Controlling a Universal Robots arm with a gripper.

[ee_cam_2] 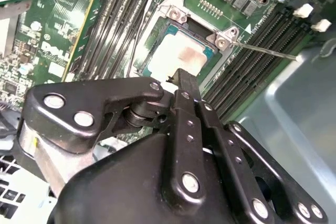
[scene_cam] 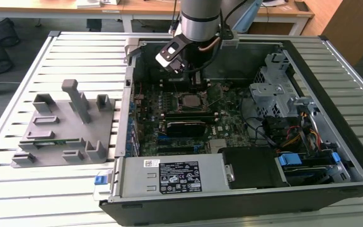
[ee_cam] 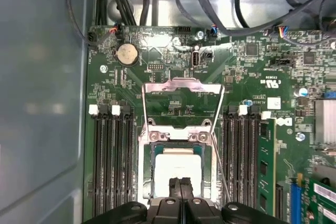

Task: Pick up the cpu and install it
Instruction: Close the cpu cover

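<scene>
The cpu (ee_cam: 177,170) lies flat in the motherboard socket (ee_cam: 146,145), its shiny silver top (ee_cam_2: 177,55) facing up. The socket's metal load plate (ee_cam: 181,88) is flipped open behind it, and the thin lever (ee_cam: 219,169) runs along one side. My gripper (ee_cam: 181,183) hangs just above the cpu's near edge, its two black fingers pressed together with nothing between them; the second wrist view has the gripper (ee_cam_2: 182,76) tip over the chip's edge. In the exterior view the gripper (scene_cam: 197,85) reaches down into the open computer case over the socket (scene_cam: 191,100).
Memory slots (ee_cam: 111,156) flank the socket, and a green memory stick (ee_cam: 265,166) stands in one. Cables (ee_cam: 210,3) and the case wall (ee_cam: 42,103) lie close by. On the slatted table at the exterior view's left sits a grey fixture (scene_cam: 62,127).
</scene>
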